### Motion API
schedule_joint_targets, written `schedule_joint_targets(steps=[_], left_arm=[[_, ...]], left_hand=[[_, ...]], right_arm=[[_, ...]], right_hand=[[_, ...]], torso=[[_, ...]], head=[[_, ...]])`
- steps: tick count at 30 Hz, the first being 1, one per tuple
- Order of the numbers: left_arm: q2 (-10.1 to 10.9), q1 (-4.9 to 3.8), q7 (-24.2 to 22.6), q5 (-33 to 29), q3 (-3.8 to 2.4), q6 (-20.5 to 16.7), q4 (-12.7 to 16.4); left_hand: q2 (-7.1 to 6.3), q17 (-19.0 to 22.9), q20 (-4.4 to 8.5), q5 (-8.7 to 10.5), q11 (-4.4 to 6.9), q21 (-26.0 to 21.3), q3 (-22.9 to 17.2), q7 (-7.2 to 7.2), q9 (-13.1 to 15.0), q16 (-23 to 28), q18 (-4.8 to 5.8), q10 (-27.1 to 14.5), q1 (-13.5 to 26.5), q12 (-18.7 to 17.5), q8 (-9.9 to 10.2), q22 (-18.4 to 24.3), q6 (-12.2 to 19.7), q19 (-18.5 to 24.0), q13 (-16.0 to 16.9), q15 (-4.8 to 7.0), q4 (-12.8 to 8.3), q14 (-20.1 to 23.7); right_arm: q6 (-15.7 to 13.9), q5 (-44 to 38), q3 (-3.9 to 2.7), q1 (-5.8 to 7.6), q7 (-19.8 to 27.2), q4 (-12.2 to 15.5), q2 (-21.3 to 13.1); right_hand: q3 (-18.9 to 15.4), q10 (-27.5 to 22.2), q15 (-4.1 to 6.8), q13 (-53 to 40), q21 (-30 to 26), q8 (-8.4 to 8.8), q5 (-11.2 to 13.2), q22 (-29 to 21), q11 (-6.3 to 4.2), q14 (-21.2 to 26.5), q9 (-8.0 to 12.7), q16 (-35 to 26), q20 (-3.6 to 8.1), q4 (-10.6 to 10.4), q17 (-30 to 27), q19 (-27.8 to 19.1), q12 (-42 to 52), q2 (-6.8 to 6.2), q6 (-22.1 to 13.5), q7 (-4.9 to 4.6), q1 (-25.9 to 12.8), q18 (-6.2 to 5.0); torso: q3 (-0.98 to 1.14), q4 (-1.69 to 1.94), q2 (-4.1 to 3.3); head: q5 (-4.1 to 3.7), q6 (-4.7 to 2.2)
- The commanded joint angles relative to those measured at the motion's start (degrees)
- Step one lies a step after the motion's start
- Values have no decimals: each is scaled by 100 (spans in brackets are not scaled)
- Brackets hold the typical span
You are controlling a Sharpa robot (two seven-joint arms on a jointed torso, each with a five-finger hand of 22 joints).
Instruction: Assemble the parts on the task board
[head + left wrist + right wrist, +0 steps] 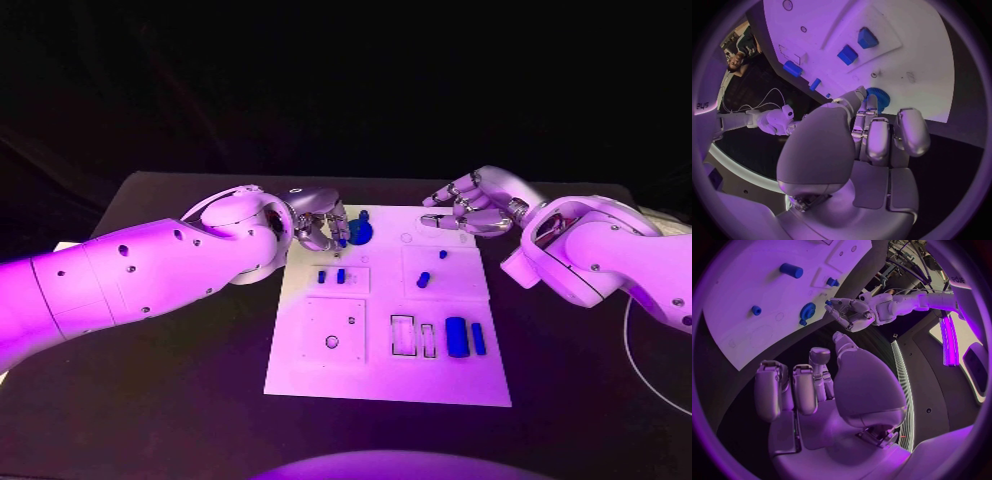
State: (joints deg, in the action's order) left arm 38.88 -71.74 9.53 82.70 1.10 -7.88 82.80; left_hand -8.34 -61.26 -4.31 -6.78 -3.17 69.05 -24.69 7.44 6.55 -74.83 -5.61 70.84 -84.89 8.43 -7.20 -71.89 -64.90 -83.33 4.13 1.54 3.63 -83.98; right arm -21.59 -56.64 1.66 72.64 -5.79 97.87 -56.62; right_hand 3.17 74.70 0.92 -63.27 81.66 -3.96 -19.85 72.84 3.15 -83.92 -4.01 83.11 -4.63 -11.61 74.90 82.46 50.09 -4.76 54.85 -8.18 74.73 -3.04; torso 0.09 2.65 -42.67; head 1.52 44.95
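Board [387, 375]: white plate at table centre. Left hand [320, 230]: at the board's 11 o'clock corner, fingers curled beside the gear [361, 233]; whether it grips cannot be told. Right hand [476, 207]: at 1 o'clock, fingers curled, holding nothing. Blocks [457, 337]: 4 o'clock slots.

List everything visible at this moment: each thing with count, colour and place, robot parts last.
Table: one, black, under everything.
Task board: one, white plate, middle of the table.
Gear-like round part: one, blue, at the board's far left corner, by the left hand's fingertips.
Other small parts: several, blue; two in a recess, one mid-board, one further back, two long ones near the right edge.
Cable: one, pale, on the table at right.
Left hand: silver, at the gear.
Right hand: silver, fingers curled, holding nothing, beyond the board's far right corner.
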Motion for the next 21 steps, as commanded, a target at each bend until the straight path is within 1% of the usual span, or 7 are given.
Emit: schedule_joint_targets(steps=[1, 4, 16, 21], left_arm=[[11, -7, 54, -153, -1, 237, 17], [20, -2, 69, -163, 1, 321, 8], [-5, 25, 108, -166, 14, 496, -83], [-6, 29, 115, -156, 17, 455, -93]], left_hand=[[-11, 6, 7, 21, -15, 25, -38, -6, -8, -1, 89, 45, 62, -22, 19, -7, -37, -49, 8, -4, -8, -127], [-17, 14, 7, 22, -14, 32, -43, -8, -12, 1, 90, 46, 73, -32, 25, -14, -37, -50, 8, -4, -12, -126], [-19, 20, 6, 22, -13, 33, -48, -9, -14, 1, 90, 49, 82, -39, 29, -16, -39, -50, 8, -4, -13, -125], [-19, 24, 6, 22, -12, 26, -50, -10, -15, 3, 88, 50, 85, -42, 31, -11, -40, -48, 8, -4, -14, -124]], right_arm=[[77, -13, 1, -8, 18, -2, 6], [79, -13, 1, -9, 19, -2, 9], [82, -13, 2, -13, 23, 2, 16], [79, -13, 2, -14, 24, 7, 16]], right_hand=[[-26, -21, 47, -6, -19, -3, -38, 8, -16, -378, -1, -26, 4, 5, 431, -10, 9, 64, 45, 1, 1, -49], [-26, -21, 47, -6, -19, -3, -38, 8, -16, -378, -1, -26, 4, 5, 431, -10, 9, 64, 45, 1, 1, -49], [-26, -21, 47, -6, -19, -3, -38, 8, -16, -378, -1, -26, 4, 5, 431, -10, 9, 64, 45, 1, 1, -49], [-26, -21, 47, -6, -19, -3, -38, 8, -16, -378, -1, -26, 4, 5, 431, -10, 9, 64, 45, 1, 1, -49]], torso=[[0, 3, -4], [-2, 0, -4], [1, -7, -6], [4, -1, -4]], head=[[3, 12], [10, 21], [20, 33], [25, 34]])
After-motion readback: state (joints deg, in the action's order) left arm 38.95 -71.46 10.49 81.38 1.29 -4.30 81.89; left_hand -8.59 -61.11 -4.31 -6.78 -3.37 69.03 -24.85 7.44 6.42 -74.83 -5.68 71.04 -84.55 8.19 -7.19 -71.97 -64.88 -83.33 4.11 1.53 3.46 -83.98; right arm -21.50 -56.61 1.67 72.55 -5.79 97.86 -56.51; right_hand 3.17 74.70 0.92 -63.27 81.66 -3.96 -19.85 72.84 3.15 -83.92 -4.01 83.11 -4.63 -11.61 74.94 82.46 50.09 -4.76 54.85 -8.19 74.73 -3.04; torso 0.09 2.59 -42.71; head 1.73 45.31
